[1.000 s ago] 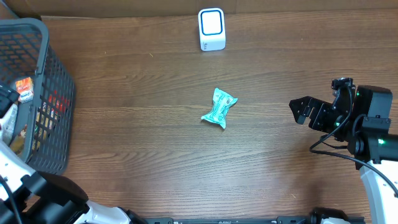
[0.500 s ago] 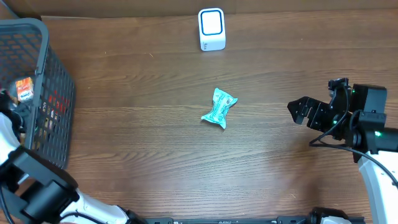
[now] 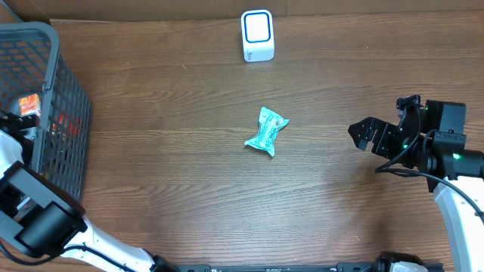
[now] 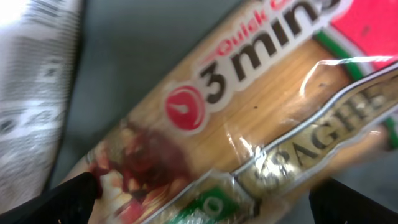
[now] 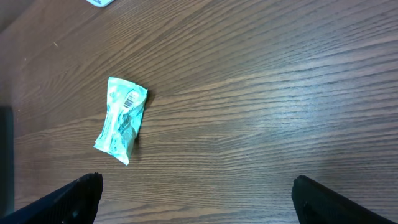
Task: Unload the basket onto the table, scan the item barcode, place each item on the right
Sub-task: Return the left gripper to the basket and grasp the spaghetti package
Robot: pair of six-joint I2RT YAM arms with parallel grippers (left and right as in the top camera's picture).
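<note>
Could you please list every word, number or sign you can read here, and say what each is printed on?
"3 mins", by a red clock sign: on the clear plastic spaghetti packet.
"Quick C", cut off: same packet.
"SPAGHE", cut off: same packet.
Too small to read: the barcode and print on the crumpled teal wrapper.
Nothing legible on the white scanner box.
</note>
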